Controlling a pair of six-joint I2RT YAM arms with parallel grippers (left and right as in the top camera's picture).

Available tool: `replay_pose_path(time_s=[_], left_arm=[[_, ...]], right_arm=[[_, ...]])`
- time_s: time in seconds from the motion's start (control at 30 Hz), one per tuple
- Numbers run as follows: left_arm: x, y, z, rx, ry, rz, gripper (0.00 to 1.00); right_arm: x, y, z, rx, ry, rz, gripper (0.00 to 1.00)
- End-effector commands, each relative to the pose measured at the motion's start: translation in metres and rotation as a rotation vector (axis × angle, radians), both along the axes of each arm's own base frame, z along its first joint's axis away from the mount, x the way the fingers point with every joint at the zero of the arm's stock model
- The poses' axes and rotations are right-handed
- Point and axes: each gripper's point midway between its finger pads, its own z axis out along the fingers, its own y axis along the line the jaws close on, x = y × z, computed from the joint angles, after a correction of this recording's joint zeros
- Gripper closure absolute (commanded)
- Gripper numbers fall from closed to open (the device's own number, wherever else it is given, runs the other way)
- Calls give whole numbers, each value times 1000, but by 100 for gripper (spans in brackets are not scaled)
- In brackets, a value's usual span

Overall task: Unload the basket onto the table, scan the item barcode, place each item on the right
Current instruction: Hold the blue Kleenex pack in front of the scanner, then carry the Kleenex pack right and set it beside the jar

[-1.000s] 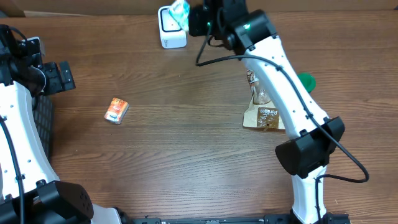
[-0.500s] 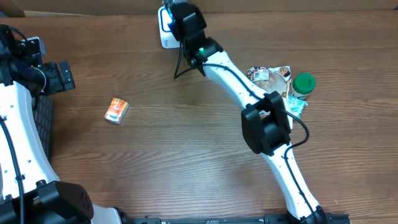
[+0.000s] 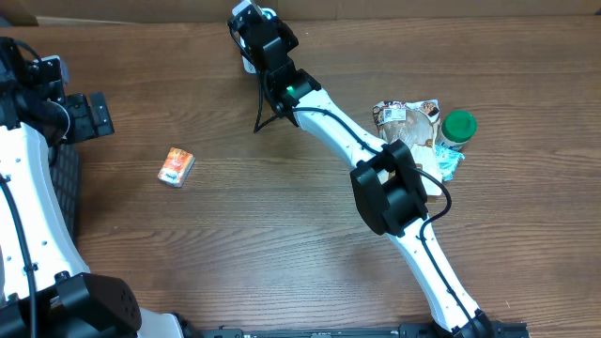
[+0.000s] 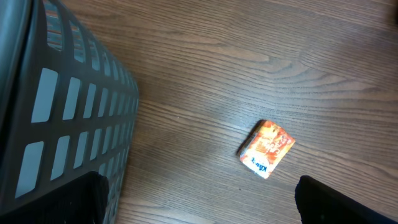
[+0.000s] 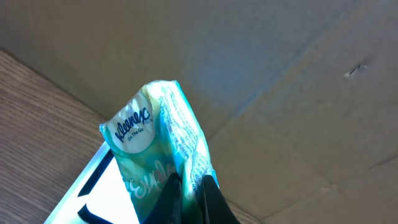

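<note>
The black plastic basket [image 4: 62,112], its wall a grid of slotted openings, is filling the left side of the left wrist view. Only the outer wall is showing, so its contents cannot be made out. The left gripper [image 4: 199,202] is hanging over the brown wood-grain table [image 3: 282,216] with its dark fingers [image 4: 345,199] spread wide and gripping nothing. A small orange rectangular packet [image 4: 267,148] is lying flat on the table, right of the basket and apart from it.

The right gripper [image 5: 189,202] is pinching the teal crinkled plastic tissue pack [image 5: 158,143] by its lower end, fingers closed tight on it. This is happening at the top centre of the overhead frame, before a plain cardboard wall [image 5: 280,74]. The white boxy scanner [image 5: 106,196] is sitting directly beneath the pack, and from overhead the gripper is covering most of it. At the right, the right arm is partly hiding a brown-and-white bag with a clear window, but not the green-lidded jar [image 3: 458,125].
</note>
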Motion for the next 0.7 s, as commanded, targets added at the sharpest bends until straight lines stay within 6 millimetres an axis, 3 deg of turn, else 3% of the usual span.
replay_pose_path(time_s=[0.0, 0.1, 0.23, 0.33, 0.37, 0.43, 0.57, 0.67], left_arm=[[1, -2, 0, 6, 0, -17, 1], [1, -2, 0, 6, 0, -17, 0], [1, -2, 0, 6, 0, -17, 0], [1, -2, 0, 6, 0, -17, 0], [1, -2, 0, 6, 0, -17, 0], [1, -2, 0, 6, 0, -17, 0], [1, -2, 0, 6, 0, -17, 0], [1, -2, 0, 6, 0, -17, 1]], right_arm=[[-10, 5, 34, 88, -2, -7, 96], [-24, -4, 74, 197, 60, -5, 96], [-67, -23, 134, 399, 227, 21, 96], [-115, -63, 171, 523, 413, -1, 96], [-133, -88, 176, 538, 477, -61, 96], [-154, -126, 172, 549, 568, -171, 96], [-187, -196, 141, 571, 759, -443, 96], [-214, -258, 93, 548, 952, -716, 96]])
